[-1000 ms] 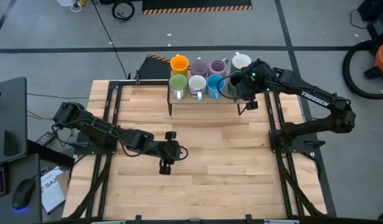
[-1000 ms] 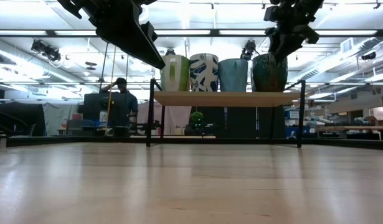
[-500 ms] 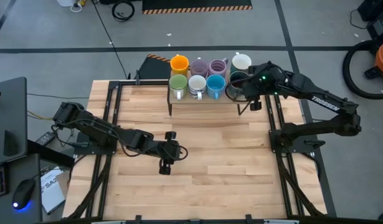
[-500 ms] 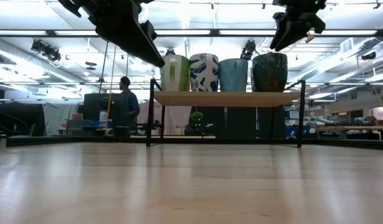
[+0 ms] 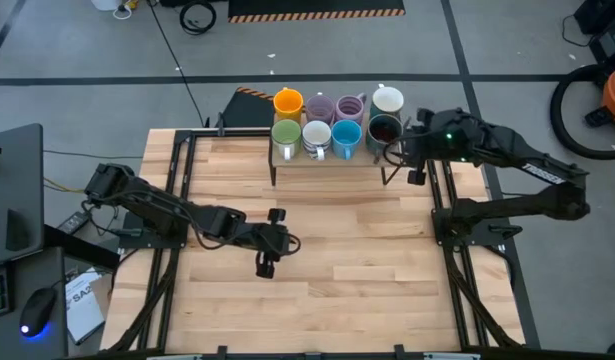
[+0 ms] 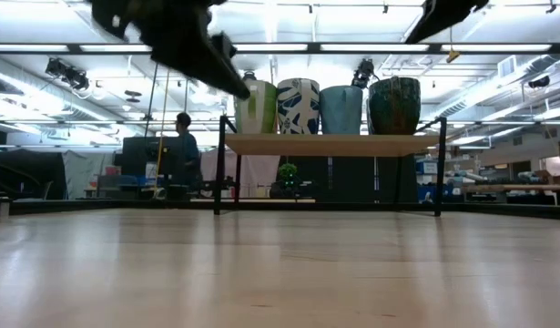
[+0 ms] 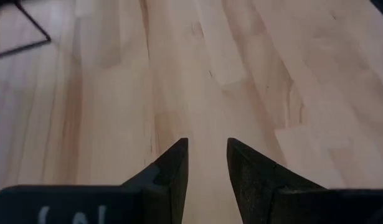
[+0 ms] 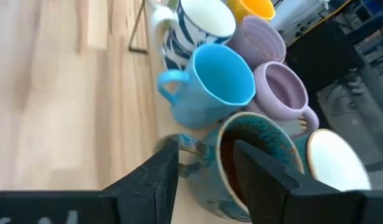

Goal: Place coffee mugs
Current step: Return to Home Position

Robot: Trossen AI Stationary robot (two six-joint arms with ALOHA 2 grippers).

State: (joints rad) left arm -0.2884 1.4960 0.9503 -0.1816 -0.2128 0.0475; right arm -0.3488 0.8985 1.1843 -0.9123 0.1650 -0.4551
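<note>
Eight mugs stand in two rows on a small raised wooden shelf at the table's far edge. The far row holds orange, two pale purple and white. The near row holds green, white with a blue pattern, blue and dark with a brown inside. My right gripper is open, just right of the dark mug and raised above it, touching nothing. My left gripper hovers over the table's middle, fingers slightly apart and holding nothing.
The shelf stands on thin dark legs with bare wood table in front of it. Dark frame rails run along the table's left and right sides. A person stands far off in the room behind.
My right gripper has lifted off the dark mug's rim and drawn back up and toward the table's right edge. The dark mug has stayed upright at the right end of the shelf's near row.
</note>
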